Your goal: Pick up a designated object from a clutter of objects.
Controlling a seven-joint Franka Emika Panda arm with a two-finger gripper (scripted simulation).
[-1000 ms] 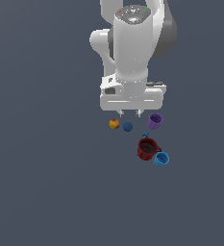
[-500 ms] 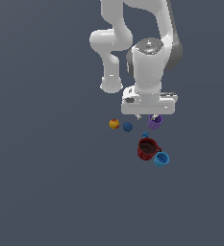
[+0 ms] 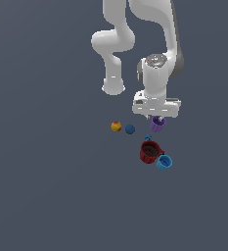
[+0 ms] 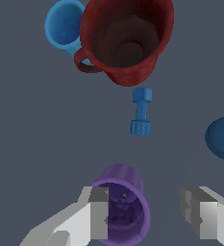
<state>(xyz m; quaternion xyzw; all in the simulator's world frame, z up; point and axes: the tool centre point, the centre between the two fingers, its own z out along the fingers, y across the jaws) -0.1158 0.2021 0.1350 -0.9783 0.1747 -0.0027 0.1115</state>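
Wrist view: purple cup [image 4: 123, 204] against one finger of the spread tool [image 4: 152, 216].

Arm: one white jointed arm, entering from the top of the exterior view, bent at an elbow toward that view's left, then reaching down. Wrist: vertical, flange pointing at the table. Pincer [image 4: 151, 216]: pointing straight down, jaws spread wide apart, both grey fingers visible in the wrist view, nothing clamped between them. Low position, close to the table surface.
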